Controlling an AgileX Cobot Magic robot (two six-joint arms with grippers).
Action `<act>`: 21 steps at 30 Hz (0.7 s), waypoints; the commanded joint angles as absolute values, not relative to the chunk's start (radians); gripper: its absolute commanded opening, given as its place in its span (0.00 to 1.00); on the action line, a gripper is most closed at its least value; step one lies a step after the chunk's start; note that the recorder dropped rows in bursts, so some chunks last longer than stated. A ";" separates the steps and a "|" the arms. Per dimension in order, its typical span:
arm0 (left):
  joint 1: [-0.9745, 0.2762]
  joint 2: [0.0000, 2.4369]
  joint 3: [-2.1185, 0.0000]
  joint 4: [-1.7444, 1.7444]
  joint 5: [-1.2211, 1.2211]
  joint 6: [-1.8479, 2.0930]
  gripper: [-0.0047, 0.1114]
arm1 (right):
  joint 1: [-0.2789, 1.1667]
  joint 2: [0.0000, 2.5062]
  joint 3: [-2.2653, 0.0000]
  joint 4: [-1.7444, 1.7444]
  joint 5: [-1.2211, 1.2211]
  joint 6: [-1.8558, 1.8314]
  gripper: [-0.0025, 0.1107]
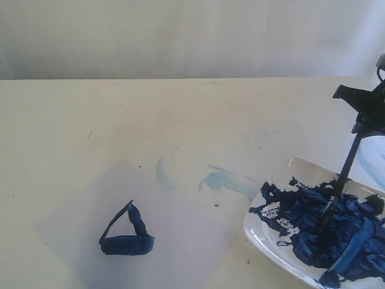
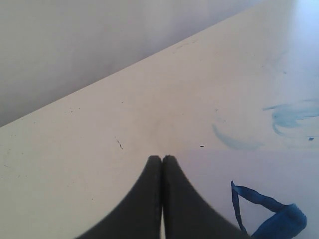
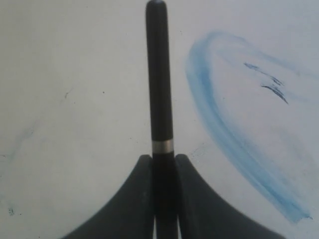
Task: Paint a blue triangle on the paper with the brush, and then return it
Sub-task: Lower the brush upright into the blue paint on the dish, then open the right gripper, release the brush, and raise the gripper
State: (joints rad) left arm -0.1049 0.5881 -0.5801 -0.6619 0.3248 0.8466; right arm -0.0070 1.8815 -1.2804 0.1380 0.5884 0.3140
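Observation:
The pale paper [image 1: 180, 241] lies on the cream table at the front left. On it sits the blue triangle [image 1: 127, 245], a dark outline with a wide base stroke; part of the blue triangle [image 2: 284, 224] also shows in the left wrist view. My right gripper [image 1: 367, 123] hangs at the right edge, shut on the black brush [image 1: 344, 174]. The brush slants down, its tip in the paint on the plate. In the right wrist view the fingers clamp the brush [image 3: 159, 74] just below a silver ring. My left gripper [image 2: 162, 158] is shut and empty, held high, short of the paper.
A white square plate [image 1: 255, 232] smeared with dark blue paint stands at the front right. Faint pale-blue smears [image 1: 225, 180] mark the table between the paper and the plate. A pale wall runs behind the table's far edge.

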 commanded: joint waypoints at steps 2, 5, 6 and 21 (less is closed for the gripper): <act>-0.111 0.581 -0.579 -0.675 0.333 0.849 0.04 | -0.011 1.896 -1.283 0.142 0.596 0.319 0.02; -0.111 0.581 -0.579 -0.675 0.333 0.849 0.04 | -0.011 1.905 -1.283 0.142 0.602 0.319 0.02; -0.111 0.581 -0.579 -0.675 0.333 0.849 0.04 | -0.011 1.909 -1.283 0.142 0.604 0.319 0.02; -0.111 0.581 -0.579 -0.675 0.337 0.849 0.04 | 0.032 1.921 -1.318 0.194 0.532 0.268 0.02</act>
